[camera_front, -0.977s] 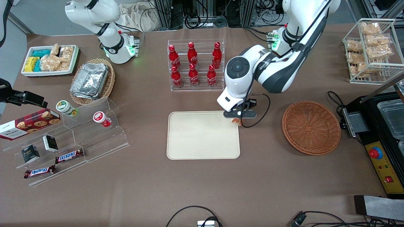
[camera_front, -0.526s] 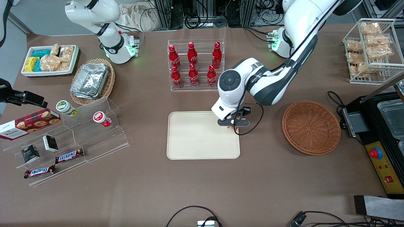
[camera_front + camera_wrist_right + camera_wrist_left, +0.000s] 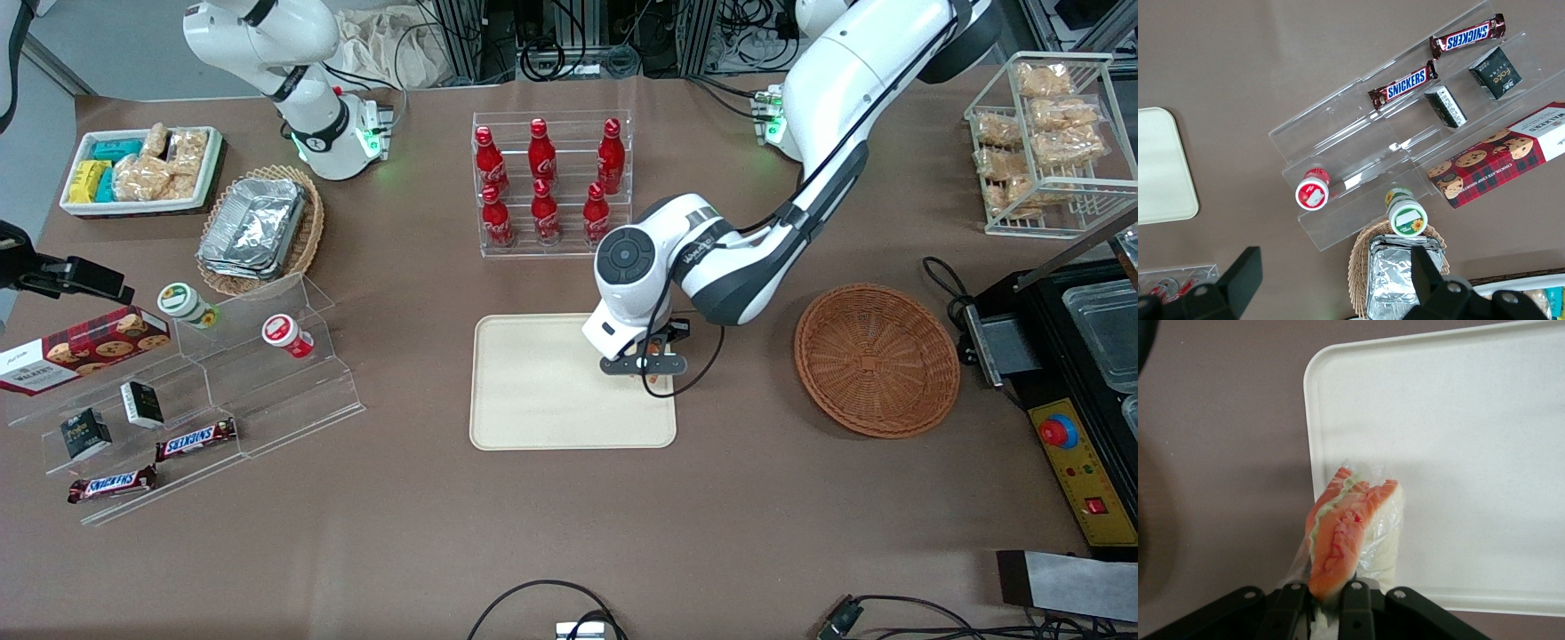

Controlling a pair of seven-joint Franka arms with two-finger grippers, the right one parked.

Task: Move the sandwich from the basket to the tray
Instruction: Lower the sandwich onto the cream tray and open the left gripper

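In the left wrist view the claw (image 3: 1325, 603) is seen pinching the sandwich (image 3: 1348, 530) at one end, the two dark fingers (image 3: 1357, 607) pressed against the clear wrap. The orange and green filling edge is turned toward this camera, and the wedge's long axis runs away from the claw, tilted slightly. The sandwich is held above a rounded corner of the tray (image 3: 1458, 440), with part of it over the rim and the brown bench (image 3: 1218, 453) just beside it; whether it touches the tray cannot be told.

In the front view most of this is hidden: the claw (image 3: 646, 373) is covered by the arm's wrist, and only a small orange piece of the sandwich (image 3: 655, 381) is seen under it. The claw is shown over the tray (image 3: 551, 391) near its edge toward the working arm's end of the bench.

The basket (image 3: 877, 359) is seen only in the front view, well apart from the claw toward the working arm's end, with nothing in it. Farther from the front camera than the claw, a clear rack of red bottles (image 3: 544, 182) is seen.
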